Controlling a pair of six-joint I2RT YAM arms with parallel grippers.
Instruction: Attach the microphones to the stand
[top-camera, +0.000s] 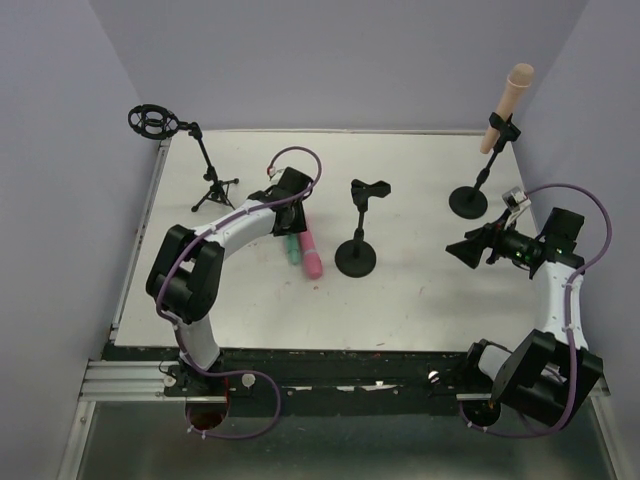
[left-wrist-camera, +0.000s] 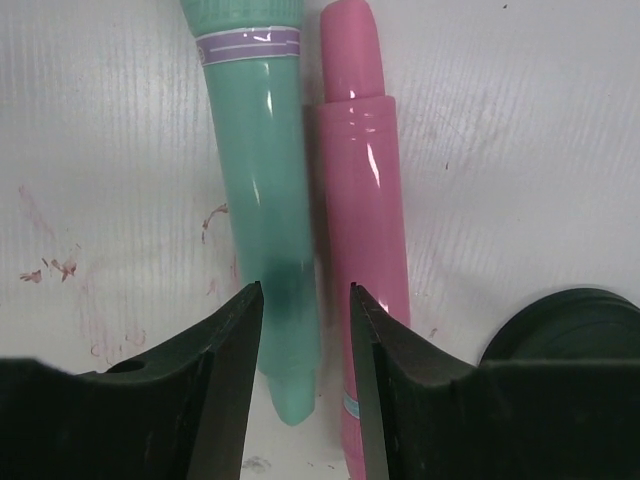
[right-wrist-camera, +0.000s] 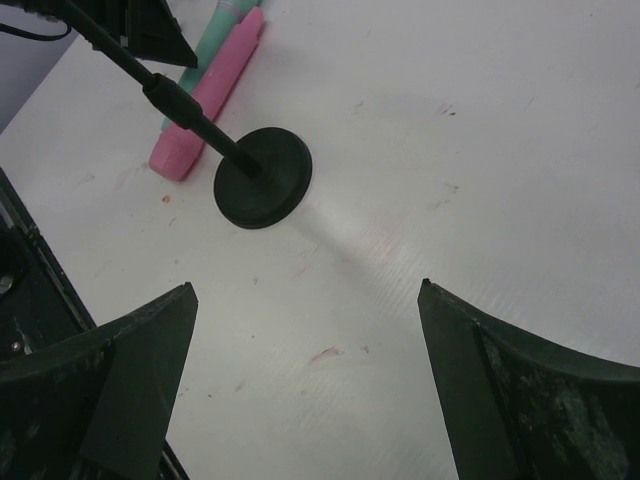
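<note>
A teal-green microphone (left-wrist-camera: 262, 180) and a pink microphone (left-wrist-camera: 365, 200) lie side by side on the white table, left of the middle stand (top-camera: 357, 255). My left gripper (left-wrist-camera: 305, 290) is open and low over them; its jaws straddle the teal one's lower end, and the right finger (left-wrist-camera: 365, 390) overlaps the pink one. In the top view both microphones (top-camera: 292, 248) (top-camera: 311, 260) show just below the left gripper (top-camera: 292, 222). A peach microphone (top-camera: 505, 105) sits clipped in the right stand (top-camera: 470, 200). My right gripper (right-wrist-camera: 305, 290) is open and empty above bare table.
A tripod stand (top-camera: 213, 190) with a round shock mount (top-camera: 152, 121) is at the back left. The middle stand's clip (top-camera: 371, 189) is empty; its round base (right-wrist-camera: 263, 178) lies ahead of the right gripper. Purple walls enclose the table.
</note>
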